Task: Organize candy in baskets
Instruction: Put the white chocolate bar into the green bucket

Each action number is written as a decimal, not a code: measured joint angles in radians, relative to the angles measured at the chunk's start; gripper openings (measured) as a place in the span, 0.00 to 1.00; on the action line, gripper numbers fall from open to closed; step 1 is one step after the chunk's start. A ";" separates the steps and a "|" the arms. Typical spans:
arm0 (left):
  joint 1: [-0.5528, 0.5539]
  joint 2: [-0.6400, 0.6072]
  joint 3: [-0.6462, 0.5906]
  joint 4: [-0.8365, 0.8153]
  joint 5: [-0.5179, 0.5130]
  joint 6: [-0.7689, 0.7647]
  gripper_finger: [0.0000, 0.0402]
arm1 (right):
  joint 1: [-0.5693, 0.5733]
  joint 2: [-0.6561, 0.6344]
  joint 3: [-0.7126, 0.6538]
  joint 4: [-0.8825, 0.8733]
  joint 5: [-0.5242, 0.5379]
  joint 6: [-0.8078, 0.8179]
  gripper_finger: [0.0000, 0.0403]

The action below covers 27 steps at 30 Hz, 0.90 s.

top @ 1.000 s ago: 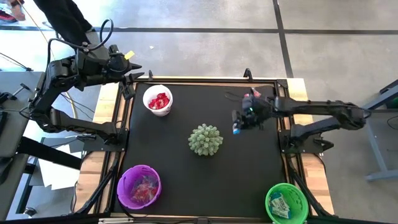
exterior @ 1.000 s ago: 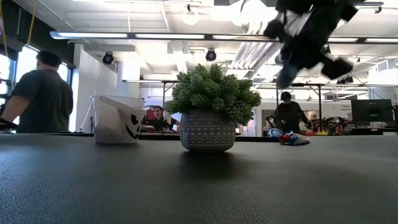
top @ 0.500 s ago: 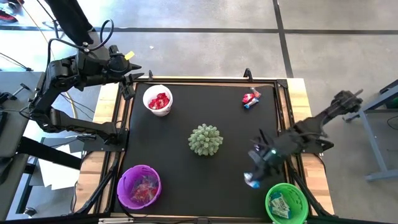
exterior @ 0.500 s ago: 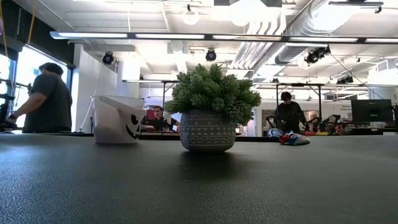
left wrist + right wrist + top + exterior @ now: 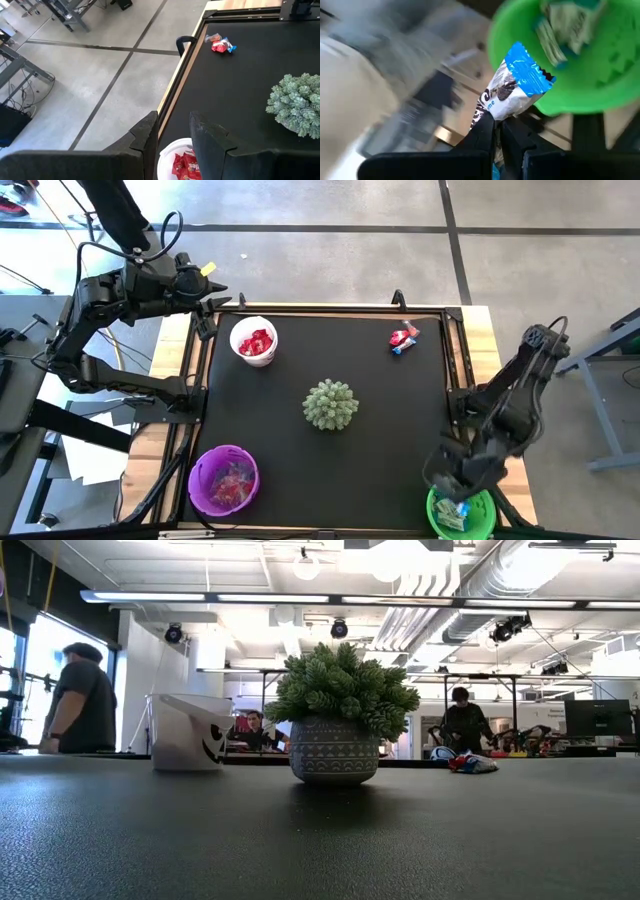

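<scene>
Candy (image 5: 512, 90) sits pinched in the right claw (image 5: 497, 127), arm folded above the green basket (image 5: 461, 508).

Two dark, jointed arms with black looping cables — the left arm (image 5: 110, 300) bears a yellow tag.

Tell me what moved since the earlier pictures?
The right claw carried a blue-and-silver candy from near the loose candies at the table's far right, across to above the green basket. It has not let go. The left claw, white basket, purple basket and plant stayed put.
</scene>
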 joint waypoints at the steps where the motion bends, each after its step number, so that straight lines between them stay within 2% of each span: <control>1: 0.000 0.000 0.000 0.000 0.000 0.000 0.25 | 0.016 0.018 0.000 0.007 -0.026 -0.004 0.03; 4: 0.000 0.000 0.000 0.000 0.000 0.000 0.25 | 0.054 0.059 0.000 0.032 -0.060 0.014 0.03; 9: 0.000 0.000 0.000 0.001 0.000 -0.001 0.25 | 0.049 0.119 -0.001 0.038 -0.059 0.088 0.05; 14: 0.000 0.000 0.000 0.016 0.000 -0.001 0.25 | 0.042 0.150 -0.001 0.043 -0.064 0.091 0.15; 21: 0.000 0.000 0.000 0.015 0.000 -0.001 0.25 | 0.039 0.161 -0.001 0.044 -0.131 0.124 0.26; 23: 0.000 0.000 0.000 0.014 0.000 -0.001 0.25 | 0.022 0.146 -0.001 0.053 -0.074 0.180 0.26; 25: 0.000 0.000 0.000 0.013 0.000 -0.001 0.25 | 0.004 0.129 0.018 0.069 0.091 0.190 0.25; 27: 0.000 0.000 0.000 0.012 0.000 -0.001 0.25 | -0.016 0.119 0.054 0.074 0.292 0.120 0.23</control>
